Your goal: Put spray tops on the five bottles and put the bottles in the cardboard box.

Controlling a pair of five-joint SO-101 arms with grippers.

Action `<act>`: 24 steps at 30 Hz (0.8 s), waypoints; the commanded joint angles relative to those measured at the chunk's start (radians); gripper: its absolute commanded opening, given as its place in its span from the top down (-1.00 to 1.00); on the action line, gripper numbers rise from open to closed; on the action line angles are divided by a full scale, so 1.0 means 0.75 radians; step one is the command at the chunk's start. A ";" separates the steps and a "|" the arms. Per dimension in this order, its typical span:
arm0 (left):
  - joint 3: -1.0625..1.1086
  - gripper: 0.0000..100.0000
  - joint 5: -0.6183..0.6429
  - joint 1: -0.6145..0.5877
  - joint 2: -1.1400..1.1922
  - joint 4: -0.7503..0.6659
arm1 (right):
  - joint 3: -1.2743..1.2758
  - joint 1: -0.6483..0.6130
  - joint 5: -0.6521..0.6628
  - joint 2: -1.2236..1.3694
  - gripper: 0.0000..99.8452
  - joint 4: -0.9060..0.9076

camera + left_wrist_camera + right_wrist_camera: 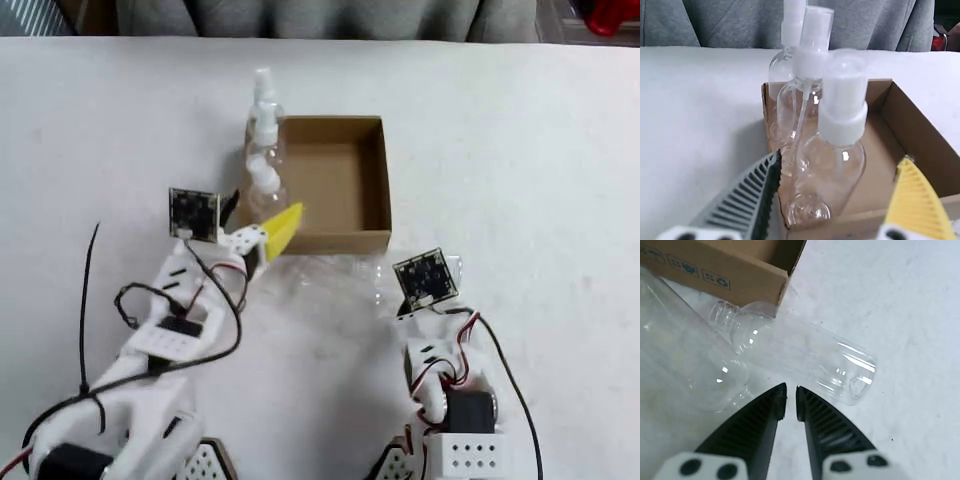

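Right pincer (790,395): dark ribbed fingers almost together, holding nothing, tips just short of the two open bottles. Left pincer (840,161): one grey and one yellow finger set apart, flanking the nearest capped bottle (827,175) without visibly clamping it.

1. Desk (520,150): white, matt surface.
2. Box (385,180): brown cardboard, square, open top, at 12 o'clock from the desk centre.
3. Capped bottles: three stand upright in a row along the box's 9 o'clock wall, apparently inside it. Clear, rounded plastic.
4. Open bottles: one (810,357) lies on its side on the desk just outside the box's 6 o'clock wall, with a second (700,375) beside it. Both are clear, smooth and likely to roll.
5. Spray tops (842,110): white, cylindrical, each with a thin dip tube.

Key relation: the lying bottles sit at about 10 o'clock from the right arm, which is the nearer one. The nearer bottle's threaded neck lies by the box and its flat base toward the fingertips, so its long axis slants across the approach.
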 commanded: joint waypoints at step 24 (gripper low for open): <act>0.313 0.34 -0.145 -0.337 -1.216 1.097 | 0.012 0.013 0.016 -0.005 0.97 0.009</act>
